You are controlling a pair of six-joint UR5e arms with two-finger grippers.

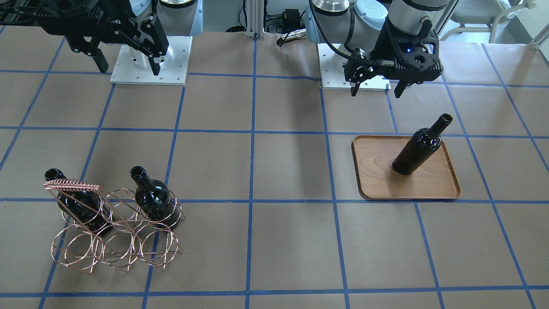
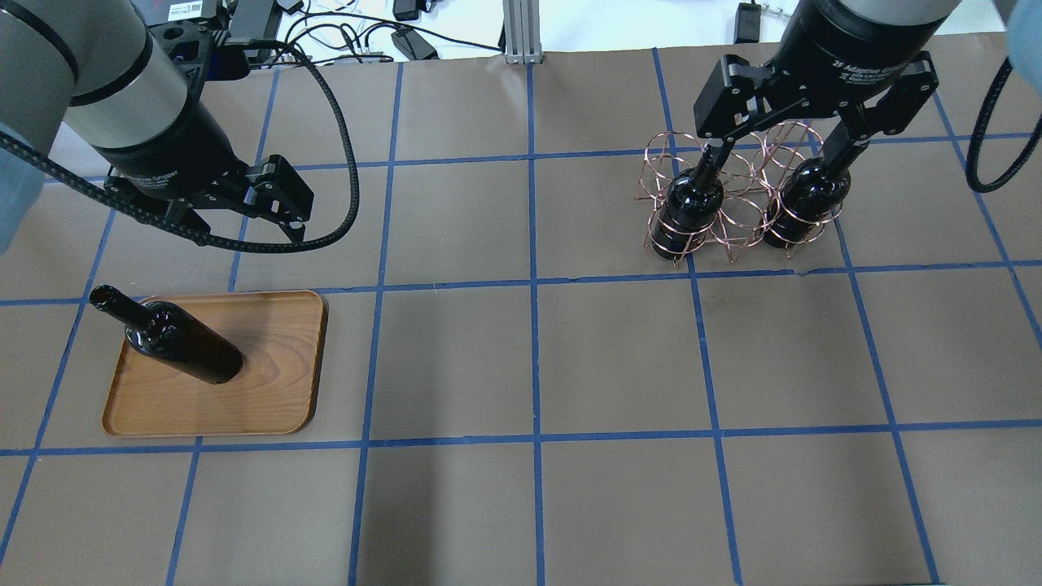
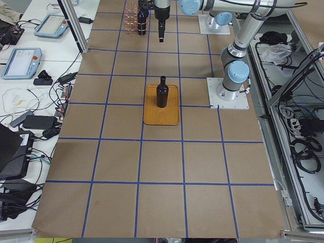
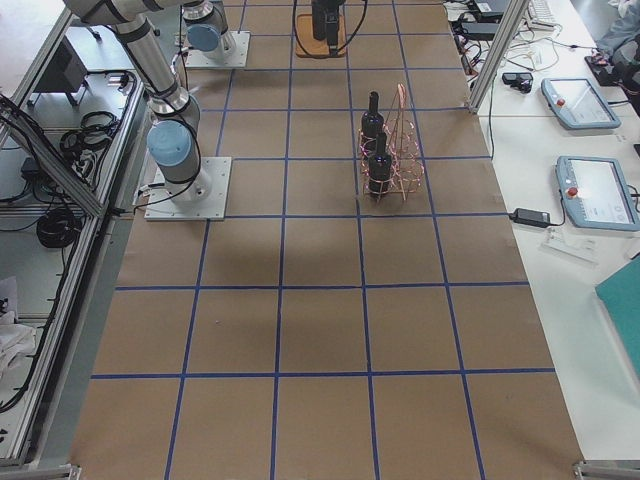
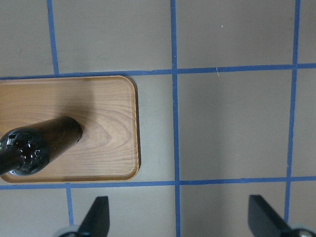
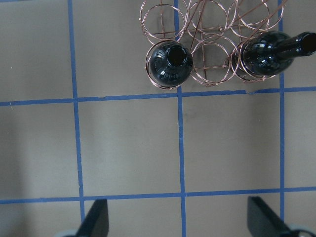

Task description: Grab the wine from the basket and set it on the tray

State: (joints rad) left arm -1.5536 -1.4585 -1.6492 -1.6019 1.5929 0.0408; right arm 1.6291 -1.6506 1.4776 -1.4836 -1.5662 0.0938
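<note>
Surface: brown paper-covered table [image 2: 529, 366] marked into squares by blue tape lines [image 2: 536, 496].
Room: white mounting plates [image 1: 150, 60] for the arms at the top of the front-facing view; side benches carry teach pendants [image 3: 20, 61] and loose cables.
Tray: wooden tray [image 2: 273, 391] lies flat at the lower left of the overhead view, across two taped squares.
Tray contents: one wine bottle [image 2: 175, 346] stands upright near the tray's middle, mouth open, touching nothing else.
Basket: copper wire basket [image 1: 111, 253] sits at the lower left of the front-facing view, its coiled handle bar [image 1: 70, 186] at the upper left of the rack.
Basket contents: left-hand bottle [image 1: 81, 206] and right-hand bottle [image 1: 155, 201], each upright in a ring, with one ring between them.
Left gripper: left gripper [image 1: 377, 90] hangs above the table at the upper right of the front-facing view, beyond the tray's far edge; fingers spread apart, holding nothing, clear of the wine bottle.
Right gripper: right gripper [image 2: 781, 159] hangs over the basket at the upper right of the overhead view; fingers spread wide, gripping nothing.
</note>
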